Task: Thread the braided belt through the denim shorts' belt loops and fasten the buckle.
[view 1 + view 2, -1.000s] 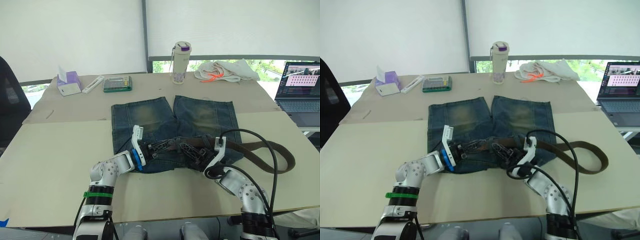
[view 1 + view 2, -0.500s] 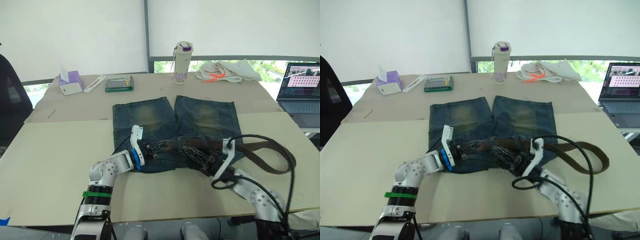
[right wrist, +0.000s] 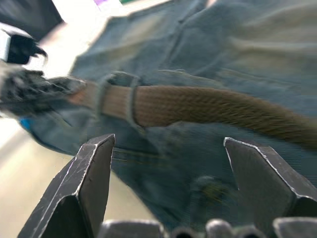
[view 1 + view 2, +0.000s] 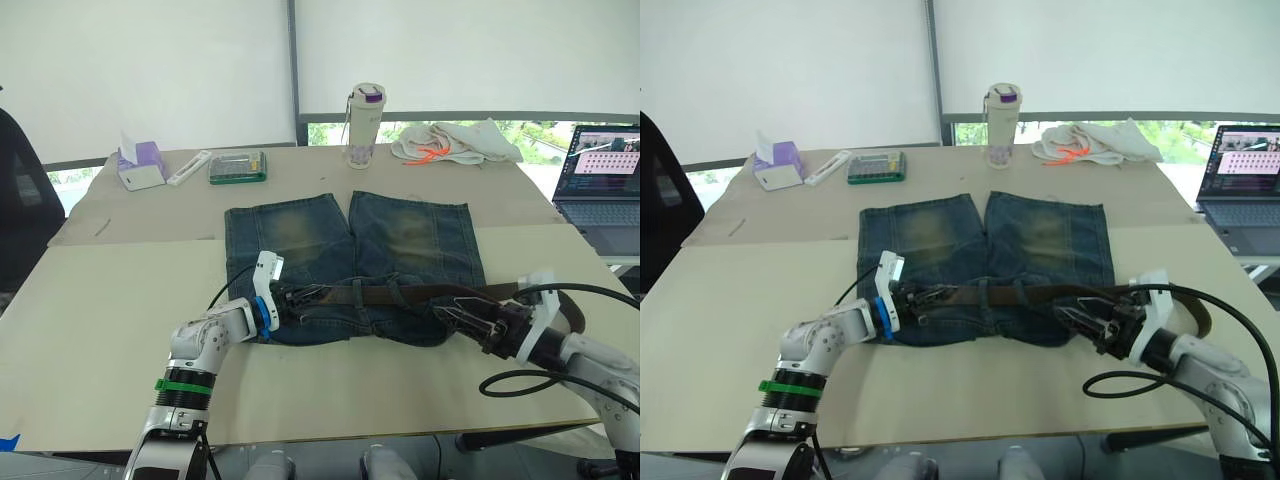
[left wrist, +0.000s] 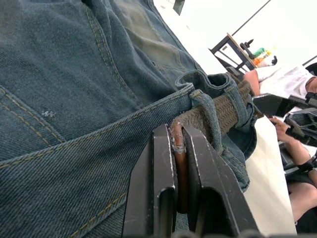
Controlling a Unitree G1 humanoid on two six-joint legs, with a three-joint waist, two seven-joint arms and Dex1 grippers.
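The denim shorts [image 4: 300, 230] lie flat in the middle of the table, waistband toward me. The braided belt [image 4: 420, 293] runs along the waistband under a belt loop [image 5: 207, 116] and curls off past the shorts' right side. My left gripper [image 4: 298, 297] is at the waistband's left end, shut on the belt's brown tip [image 5: 178, 148]. My right gripper [image 4: 455, 318] hovers at the waistband's right part, open, with the belt [image 3: 208, 106] and another belt loop [image 3: 130, 99] lying ahead of its fingers. The buckle is hidden.
At the far edge stand a bottle [image 4: 364, 125], a white cloth with orange cord [image 4: 455, 142], a green box [image 4: 237, 167] and a tissue box [image 4: 137, 165]. A laptop [image 4: 605, 180] sits off to the right. A person's arm [image 5: 257, 79] shows beyond the table.
My right gripper has opened and drawn back to the right, away from the waistband's middle. My left gripper has closed on the belt's tip. The belt now lies straighter along the waistband.
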